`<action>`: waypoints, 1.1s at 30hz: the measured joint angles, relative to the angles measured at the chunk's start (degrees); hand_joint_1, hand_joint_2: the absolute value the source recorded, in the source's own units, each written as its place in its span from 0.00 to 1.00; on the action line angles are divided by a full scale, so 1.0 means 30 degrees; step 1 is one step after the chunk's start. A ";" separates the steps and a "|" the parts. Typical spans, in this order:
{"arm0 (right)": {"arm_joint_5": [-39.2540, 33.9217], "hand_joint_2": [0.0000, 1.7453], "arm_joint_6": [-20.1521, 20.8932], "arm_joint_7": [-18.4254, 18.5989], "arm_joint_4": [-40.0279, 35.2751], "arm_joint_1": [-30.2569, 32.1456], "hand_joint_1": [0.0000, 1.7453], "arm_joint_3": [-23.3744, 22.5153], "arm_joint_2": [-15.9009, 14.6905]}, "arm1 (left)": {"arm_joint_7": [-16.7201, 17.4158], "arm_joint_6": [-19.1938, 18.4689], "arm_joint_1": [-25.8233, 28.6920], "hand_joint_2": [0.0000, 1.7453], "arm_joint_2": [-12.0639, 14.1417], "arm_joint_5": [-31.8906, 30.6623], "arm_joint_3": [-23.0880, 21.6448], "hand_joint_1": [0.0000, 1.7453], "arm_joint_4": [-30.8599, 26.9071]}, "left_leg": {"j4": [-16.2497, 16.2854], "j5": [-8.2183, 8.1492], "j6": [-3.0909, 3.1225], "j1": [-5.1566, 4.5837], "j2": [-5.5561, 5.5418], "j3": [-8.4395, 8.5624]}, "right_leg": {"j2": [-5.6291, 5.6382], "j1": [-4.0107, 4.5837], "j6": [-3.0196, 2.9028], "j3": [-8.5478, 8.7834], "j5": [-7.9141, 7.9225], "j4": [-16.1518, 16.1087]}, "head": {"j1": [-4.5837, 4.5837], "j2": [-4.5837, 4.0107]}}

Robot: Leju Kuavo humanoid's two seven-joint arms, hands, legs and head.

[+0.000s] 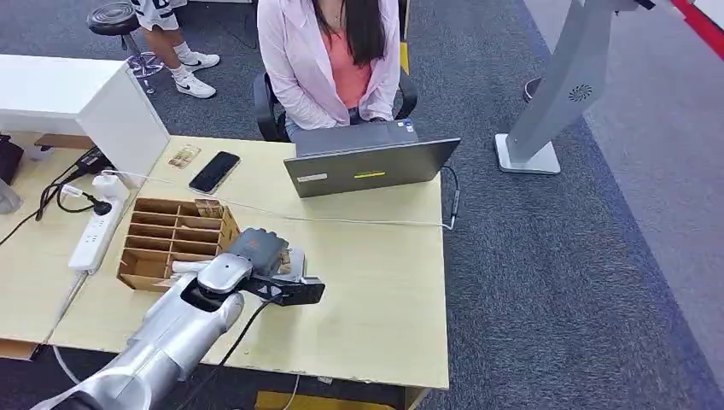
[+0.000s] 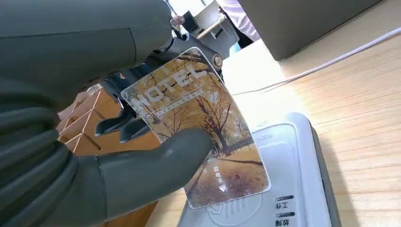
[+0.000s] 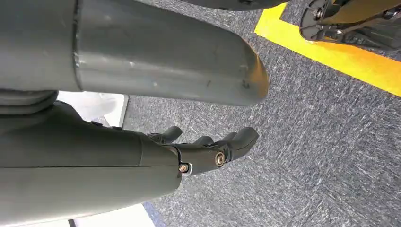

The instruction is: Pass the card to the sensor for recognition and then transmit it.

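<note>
- Where the head view looks down on the pale wooden tabletop [image 1: 376,256], the silver left arm reaches in from below and its left hand [image 1: 260,256] sits just beside the brown cardboard organizer [image 1: 175,239]; the card and the sensor are partly hidden under the hand in this view.
- Farther back on the tabletop lie a black phone [image 1: 214,172] and a grey laptop [image 1: 369,162], with a person in a pink jacket [image 1: 329,60] seated behind it; a white power strip [image 1: 98,226] lies to the left, and a thin white cable [image 1: 341,219] runs across the wood.
- Seen from the left wrist view, the left hand [image 2: 118,161] holds the card [image 2: 198,127], thumb pressed on its face and darker fingers [image 2: 123,125] behind it; the card carries an autumn tree picture and the word HOTEL.
- The card's lower end hangs tilted over the white sensor [image 2: 288,184], very near its face; contact cannot be told.
- From the right wrist view, the right hand [image 3: 208,151] hangs above grey carpet [image 3: 307,156], fingers loosely curled, apart and holding nothing, near a yellow floor stripe [image 3: 331,52].
</note>
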 joint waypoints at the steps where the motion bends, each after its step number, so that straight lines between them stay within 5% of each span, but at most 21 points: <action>1: 0.0000 0.00 0.0000 0.0000 0.0000 0.0000 0.00 0.0000 0.0000 | 0.0000 0.0000 -0.0001 1.00 0.0000 0.0000 0.0000 1.00 -0.0007 | 0.0000 0.0000 0.0000 0.0000 0.0000 0.0000 | 0.0000 0.0000 0.0000 0.0000 0.0000 0.0000 | 0.0000 0.0000; 13: 0.0073 0.00 0.0007 -0.0022 0.0000 0.0001 0.00 0.0000 0.0000 | 0.0176 0.0199 -0.0021 1.00 0.0000 -0.0110 0.0000 1.00 0.0000 | 0.0000 0.0001 0.0000 0.0000 0.0000 0.0006 | 0.0000 0.0000 0.0000 0.0004 0.0000 0.0000 | 0.0000 0.0000; 15: 0.0934 0.00 0.0292 -0.0263 0.0000 0.0010 0.00 0.0081 0.0000 | 0.1247 0.2548 0.0023 1.00 0.0344 -0.0773 0.0292 1.00 -0.0834 | 0.0003 0.0034 0.0003 0.0004 0.0011 -0.0011 | 0.0017 0.0004 -0.0012 -0.0008 0.0018 0.0008 | 0.0022 0.0000; 19: 0.1413 0.00 0.0437 -0.0357 0.0000 0.0124 0.00 0.0517 0.0000 | -0.0793 1.2696 -0.0247 1.00 0.1764 -0.1010 0.4445 1.00 -0.4754 | 0.0002 0.0101 -0.0055 0.0025 0.0049 -0.0166 | 0.0066 0.0026 -0.0065 -0.0219 0.0107 0.0020 | 0.0007 0.0000; 21: 0.1479 0.00 0.0437 -0.0372 0.0000 0.0157 0.00 0.0634 0.0000 | -0.1100 1.4313 -0.0333 1.00 0.1960 -0.1339 0.6123 1.00 -0.5643 | 0.0001 0.0102 -0.0056 0.0026 0.0042 -0.0161 | 0.0060 0.0027 -0.0064 -0.0213 0.0104 0.0020 | -0.0007 0.0000; 33: 0.1515 0.00 0.0430 -0.0466 0.0000 0.0074 0.00 0.0816 0.0000 | -0.1406 1.3573 0.0069 1.00 0.2178 -0.1487 0.9092 1.00 -0.7125 | 0.0002 0.0103 -0.0053 0.0021 -0.0005 -0.0229 | 0.0014 0.0024 -0.0060 -0.0239 0.0079 0.0017 | 0.0014 0.0000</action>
